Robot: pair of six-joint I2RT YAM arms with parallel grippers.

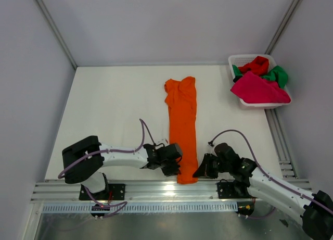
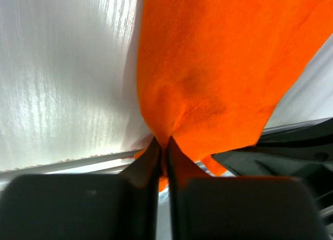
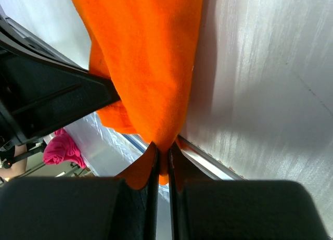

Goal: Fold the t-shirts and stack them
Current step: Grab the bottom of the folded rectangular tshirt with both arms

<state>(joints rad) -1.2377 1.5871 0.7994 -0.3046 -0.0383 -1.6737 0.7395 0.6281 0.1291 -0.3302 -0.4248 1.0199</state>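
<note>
Orange t-shirt (image 1: pixel 182 120), folded into a long narrow strip, lies down the middle of the white tabletop (image 1: pixel 114 110) in the top view. The left end effector (image 1: pixel 176 167) and right end effector (image 1: pixel 200 171) flank its near hem. A white basket (image 1: pixel 240 59) at the far right corner holds the red t-shirt (image 1: pixel 257 64), green t-shirt (image 1: pixel 280 74) and magenta t-shirt (image 1: pixel 257 89). Left wrist view: the fingers (image 2: pixel 148 162) are pressed together, pinching a corner of the orange hem. Right wrist view: the fingers (image 3: pixel 179 162) are likewise clamped on orange cloth.

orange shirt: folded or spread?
Folded lengthwise: the orange shirt lies as one narrow strip. Its near end is pinched by the left gripper and the right gripper.
</note>
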